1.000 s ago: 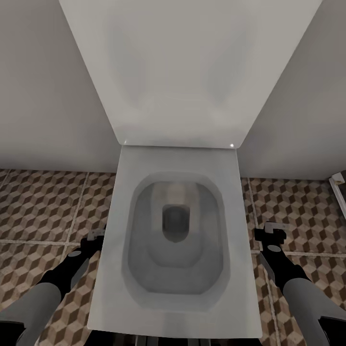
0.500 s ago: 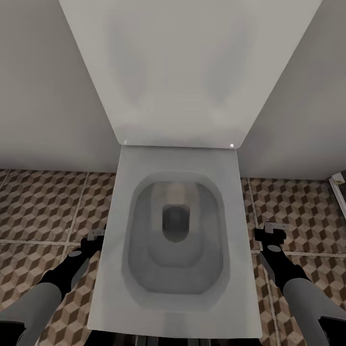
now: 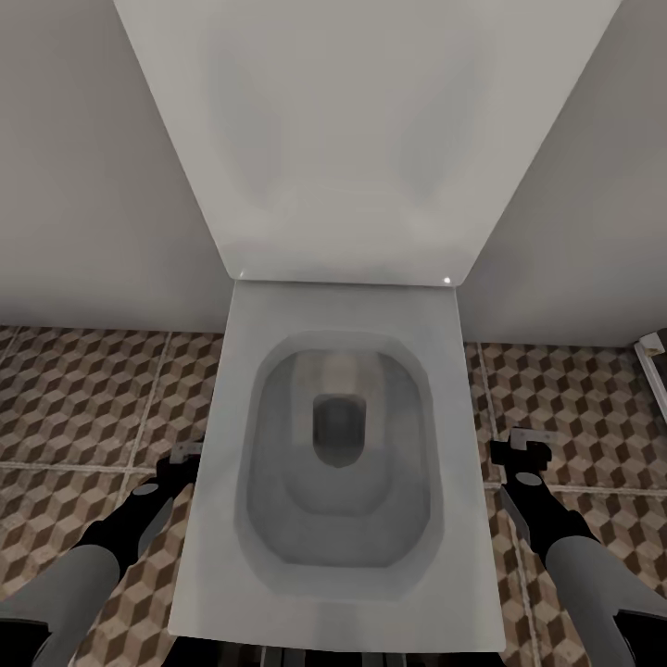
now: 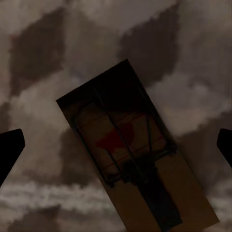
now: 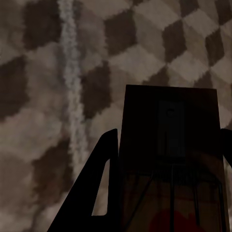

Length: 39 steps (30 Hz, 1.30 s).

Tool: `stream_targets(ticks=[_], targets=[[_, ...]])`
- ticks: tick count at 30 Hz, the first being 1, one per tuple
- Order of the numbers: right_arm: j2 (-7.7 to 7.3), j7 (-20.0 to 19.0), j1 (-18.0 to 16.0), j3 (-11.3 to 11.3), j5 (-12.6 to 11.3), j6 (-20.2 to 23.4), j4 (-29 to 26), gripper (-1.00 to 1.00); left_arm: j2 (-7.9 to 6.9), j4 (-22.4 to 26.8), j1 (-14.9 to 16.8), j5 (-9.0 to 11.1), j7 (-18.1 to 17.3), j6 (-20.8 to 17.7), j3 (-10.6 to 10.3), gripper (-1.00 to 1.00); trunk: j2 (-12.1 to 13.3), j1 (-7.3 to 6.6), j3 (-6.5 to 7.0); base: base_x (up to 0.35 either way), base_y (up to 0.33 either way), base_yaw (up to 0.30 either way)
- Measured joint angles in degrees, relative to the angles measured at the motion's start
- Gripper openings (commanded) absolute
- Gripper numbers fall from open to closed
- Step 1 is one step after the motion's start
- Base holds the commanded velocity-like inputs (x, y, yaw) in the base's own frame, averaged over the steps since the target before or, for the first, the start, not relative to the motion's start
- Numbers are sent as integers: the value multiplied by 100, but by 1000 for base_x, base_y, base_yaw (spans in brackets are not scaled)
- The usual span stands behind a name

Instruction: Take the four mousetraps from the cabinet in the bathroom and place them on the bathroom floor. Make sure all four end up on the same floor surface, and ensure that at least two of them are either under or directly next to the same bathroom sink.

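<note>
Tiled bathroom floor (image 3: 83,398) w/ mousetraps: left hand (image 4: 116,145) open above one, right hand's (image 5: 164,159) grip unclear.

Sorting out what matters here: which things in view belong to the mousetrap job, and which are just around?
Job: tan rectangular mousetrap lying flat; second tan mousetrap at right gripper; brown cube-patterned tiled floor.
Around: white ceramic toilet; grey wall.

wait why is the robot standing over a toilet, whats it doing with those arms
The robot faces a white toilet on the cube-patterned bathroom floor, one arm lowered along each side. The left wrist view shows a mousetrap between the spread fingers of the left gripper, with floor tiles behind it. The right wrist view shows another mousetrap at the right gripper, seemingly held between its fingers.
</note>
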<state>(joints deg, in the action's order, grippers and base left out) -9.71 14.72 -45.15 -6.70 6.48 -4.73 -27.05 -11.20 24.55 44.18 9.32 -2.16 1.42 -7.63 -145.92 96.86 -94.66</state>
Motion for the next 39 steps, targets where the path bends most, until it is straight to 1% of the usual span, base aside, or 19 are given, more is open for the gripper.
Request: stream_targets(ticks=[39], targets=[[3,2,0,3,17,6,-8,-100,-7,61,0,-7,-1,-38,-1,100,0,0,0,0,0,0]])
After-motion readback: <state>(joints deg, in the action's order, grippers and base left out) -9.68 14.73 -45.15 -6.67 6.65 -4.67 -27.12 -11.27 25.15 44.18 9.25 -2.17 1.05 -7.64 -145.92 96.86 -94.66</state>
